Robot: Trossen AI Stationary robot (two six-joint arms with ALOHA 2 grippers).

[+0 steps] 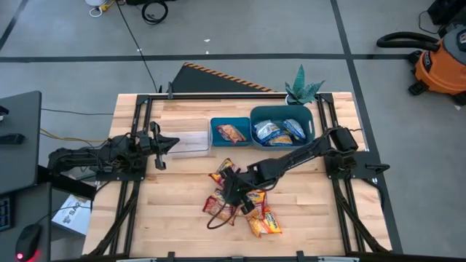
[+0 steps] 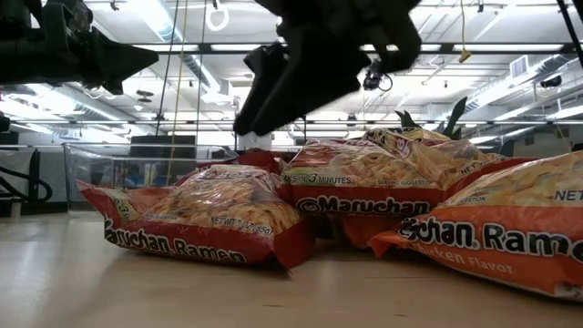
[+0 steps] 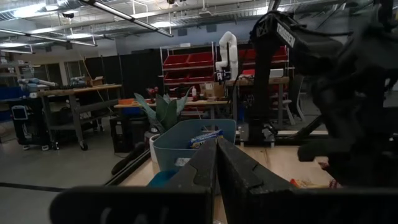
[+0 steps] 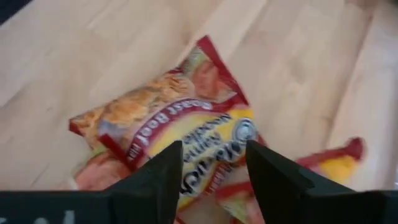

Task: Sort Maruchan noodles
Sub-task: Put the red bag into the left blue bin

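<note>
Several Maruchan packets lie in a loose, overlapping pile on the table's middle, red-orange and orange-yellow ones. My right gripper hangs open just above the pile. In the right wrist view its fingers stand apart over a red-orange "Roast Beef" packet, which lies flat on the wood, and they touch nothing. One red packet lies in the small blue bin. Blue-silver packets lie in the larger blue bin. My left gripper waits shut at the table's left, beside a clear bin.
The three bins stand in a row along the far half of the table, with a small green plant behind the larger blue one. Bare wood lies left of the pile and near the front edge. A black cable loops by the pile.
</note>
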